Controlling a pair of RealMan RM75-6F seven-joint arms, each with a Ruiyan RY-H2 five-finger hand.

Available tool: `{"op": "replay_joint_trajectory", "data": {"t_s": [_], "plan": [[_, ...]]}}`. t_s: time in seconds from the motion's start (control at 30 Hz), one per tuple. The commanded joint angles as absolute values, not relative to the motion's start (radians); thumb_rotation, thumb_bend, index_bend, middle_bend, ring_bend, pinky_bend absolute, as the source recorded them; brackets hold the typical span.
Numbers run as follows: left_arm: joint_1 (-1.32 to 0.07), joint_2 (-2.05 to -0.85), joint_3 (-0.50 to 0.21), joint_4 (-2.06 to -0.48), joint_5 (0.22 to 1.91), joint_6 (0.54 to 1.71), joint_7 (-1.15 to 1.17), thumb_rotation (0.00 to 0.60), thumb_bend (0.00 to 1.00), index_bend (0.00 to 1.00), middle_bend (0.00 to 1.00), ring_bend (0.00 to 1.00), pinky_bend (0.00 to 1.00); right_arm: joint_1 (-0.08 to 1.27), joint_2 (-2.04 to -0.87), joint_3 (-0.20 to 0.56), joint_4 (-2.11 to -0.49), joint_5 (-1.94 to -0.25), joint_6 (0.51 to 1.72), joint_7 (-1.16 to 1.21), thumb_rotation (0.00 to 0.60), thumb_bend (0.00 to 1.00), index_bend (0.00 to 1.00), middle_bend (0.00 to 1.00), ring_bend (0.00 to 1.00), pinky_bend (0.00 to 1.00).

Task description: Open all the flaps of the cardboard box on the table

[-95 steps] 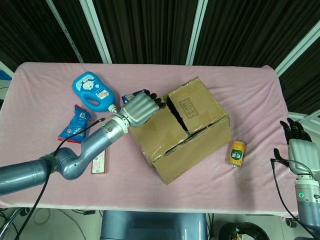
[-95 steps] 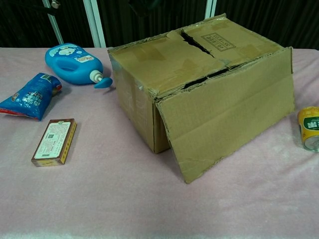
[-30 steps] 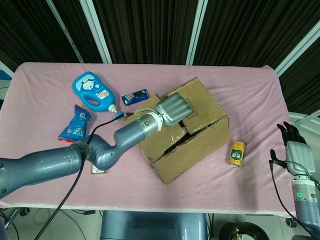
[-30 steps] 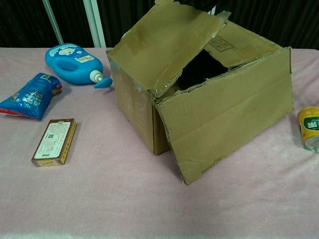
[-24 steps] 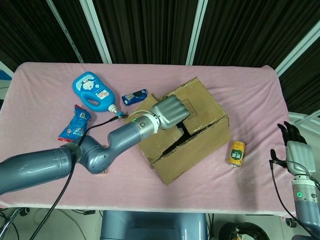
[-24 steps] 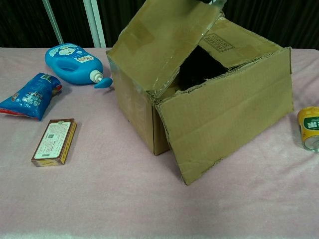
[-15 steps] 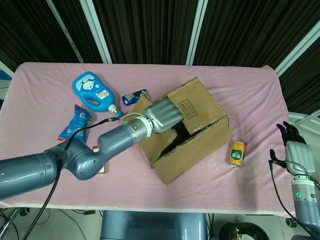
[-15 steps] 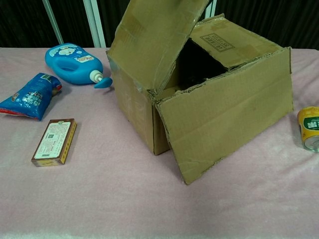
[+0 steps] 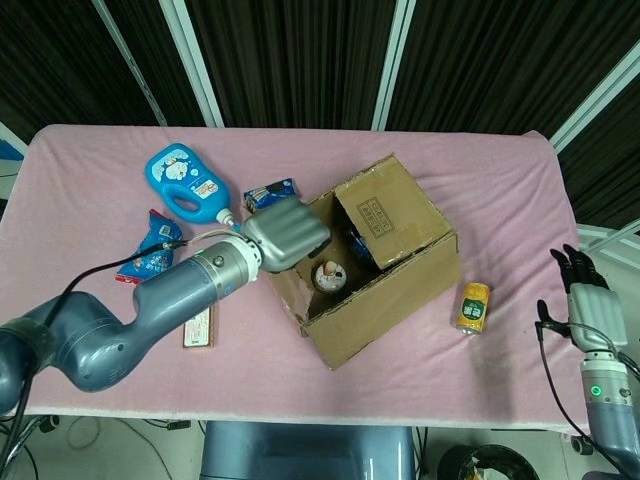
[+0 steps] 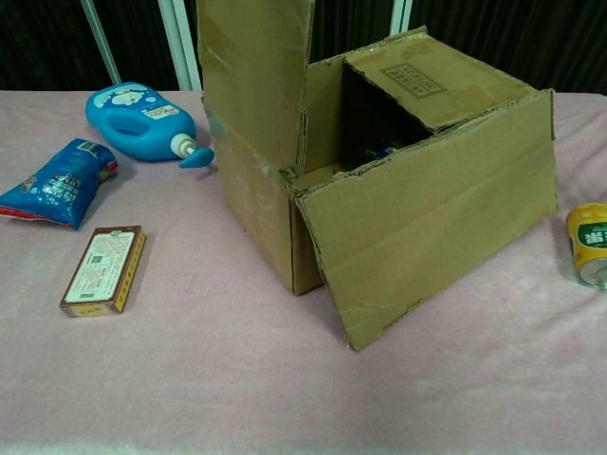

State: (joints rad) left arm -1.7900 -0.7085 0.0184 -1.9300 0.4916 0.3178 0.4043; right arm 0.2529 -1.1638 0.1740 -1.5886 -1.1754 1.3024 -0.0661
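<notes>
The cardboard box point(image 9: 392, 292) sits mid-table, turned at an angle. My left hand point(image 9: 286, 236) grips the free edge of its left flap point(image 10: 254, 81), which stands upright. The right flap point(image 9: 388, 212) lies flat over its half of the top. A front flap point(image 10: 432, 223) hangs down outside the front wall. Through the open half I see a small round item point(image 9: 328, 275) inside. My right hand point(image 9: 586, 292) hovers at the table's right edge, fingers apart, holding nothing. The chest view shows neither hand.
A blue bottle point(image 9: 185, 182) and a small dark-blue packet point(image 9: 266, 193) lie behind my left arm. A blue snack bag point(image 10: 57, 180) and a flat carton point(image 10: 104, 268) lie left of the box. A yellow can point(image 9: 473, 305) lies on its side to its right.
My left hand has drawn the left flap up and back from lying flat to upright, uncovering the box's inside. My right hand has barely moved.
</notes>
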Motion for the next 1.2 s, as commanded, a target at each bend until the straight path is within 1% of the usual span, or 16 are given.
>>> {"op": "replay_joint_trajectory", "data": {"t_s": [0.03, 0.23, 0.4, 0.63, 0.67, 0.73, 0.77, 0.8, 0.83, 0.9, 0.93, 1.0, 1.03, 1.1, 1.17, 1.2], "plan": [[-1.785, -0.636, 0.039, -1.985, 0.512, 0.299, 0.379, 0.600, 1.00, 0.46, 0.63, 0.45, 0.52, 0.253, -1.165, 0.172, -1.588, -1.177, 1.299, -0.068, 0.600, 0.47, 0.10, 0.04, 0.00, 0.21], [-1.743, -0.570, 0.055, -2.035, 0.541, 0.295, 0.343, 0.600, 1.00, 0.46, 0.63, 0.45, 0.52, 0.251, -1.166, 0.174, -1.591, -1.187, 1.303, -0.066, 0.600, 0.47, 0.10, 0.04, 0.00, 0.21], [-1.686, -0.553, 0.078, -2.062, 0.569, 0.294, 0.315, 0.600, 1.00, 0.45, 0.63, 0.45, 0.52, 0.249, -1.162, 0.178, -1.597, -1.187, 1.303, -0.065, 0.600, 0.47, 0.10, 0.04, 0.00, 0.21], [-1.622, -0.497, 0.081, -2.099, 0.616, 0.296, 0.282, 0.600, 0.99, 0.45, 0.62, 0.44, 0.52, 0.248, -1.162, 0.177, -1.601, -1.188, 1.298, -0.067, 0.600, 0.47, 0.10, 0.04, 0.00, 0.21], [-1.613, -0.487, 0.080, -2.104, 0.623, 0.296, 0.279, 0.600, 0.96, 0.44, 0.62, 0.44, 0.52, 0.248, -1.163, 0.176, -1.601, -1.188, 1.296, -0.068, 0.600, 0.47, 0.10, 0.04, 0.00, 0.21], [-1.590, -0.471, 0.079, -2.118, 0.639, 0.310, 0.272, 0.600, 0.86, 0.43, 0.60, 0.43, 0.50, 0.248, -1.164, 0.175, -1.601, -1.187, 1.293, -0.070, 0.600, 0.47, 0.10, 0.04, 0.00, 0.21], [-1.572, -0.465, 0.078, -2.127, 0.646, 0.329, 0.266, 0.600, 0.78, 0.41, 0.58, 0.41, 0.48, 0.248, -1.165, 0.175, -1.602, -1.186, 1.291, -0.070, 0.600, 0.47, 0.10, 0.04, 0.00, 0.21], [-1.548, -0.463, 0.077, -2.137, 0.654, 0.362, 0.260, 0.600, 0.69, 0.38, 0.54, 0.37, 0.44, 0.248, -1.165, 0.175, -1.603, -1.185, 1.290, -0.069, 0.600, 0.47, 0.10, 0.04, 0.00, 0.21], [-1.522, -0.465, 0.076, -2.149, 0.663, 0.404, 0.254, 0.600, 0.63, 0.35, 0.50, 0.34, 0.42, 0.248, -1.165, 0.176, -1.604, -1.185, 1.290, -0.068, 0.600, 0.47, 0.10, 0.04, 0.00, 0.21], [-1.454, -0.480, 0.076, -2.177, 0.687, 0.519, 0.243, 0.600, 0.47, 0.26, 0.35, 0.22, 0.30, 0.247, -1.164, 0.177, -1.606, -1.185, 1.290, -0.067, 0.600, 0.47, 0.10, 0.04, 0.00, 0.21], [-1.415, -0.493, 0.076, -2.191, 0.702, 0.590, 0.239, 0.600, 0.42, 0.23, 0.29, 0.18, 0.26, 0.247, -1.163, 0.178, -1.607, -1.185, 1.290, -0.067, 0.600, 0.47, 0.10, 0.04, 0.00, 0.21], [-1.328, -0.533, 0.082, -2.213, 0.748, 0.748, 0.245, 0.600, 0.32, 0.12, 0.13, 0.07, 0.15, 0.248, -1.160, 0.180, -1.611, -1.185, 1.290, -0.068, 0.600, 0.47, 0.10, 0.04, 0.00, 0.21], [-1.303, -0.546, 0.086, -2.216, 0.764, 0.794, 0.251, 0.600, 0.30, 0.09, 0.09, 0.05, 0.11, 0.248, -1.159, 0.180, -1.611, -1.186, 1.290, -0.069, 0.600, 0.47, 0.10, 0.04, 0.00, 0.21], [-1.199, -0.609, 0.105, -2.217, 0.841, 0.977, 0.288, 0.600, 0.27, 0.03, 0.03, 0.00, 0.05, 0.249, -1.152, 0.180, -1.616, -1.194, 1.292, -0.076, 0.600, 0.47, 0.10, 0.04, 0.00, 0.21], [-1.081, -0.697, 0.124, -2.197, 0.923, 1.165, 0.323, 0.600, 0.25, 0.01, 0.01, 0.00, 0.03, 0.252, -1.140, 0.180, -1.623, -1.206, 1.294, -0.086, 0.600, 0.47, 0.10, 0.04, 0.00, 0.21], [-1.038, -0.733, 0.129, -2.185, 0.950, 1.228, 0.329, 0.600, 0.25, 0.00, 0.00, 0.00, 0.02, 0.255, -1.135, 0.180, -1.625, -1.212, 1.293, -0.090, 0.600, 0.47, 0.10, 0.04, 0.00, 0.21]]}}
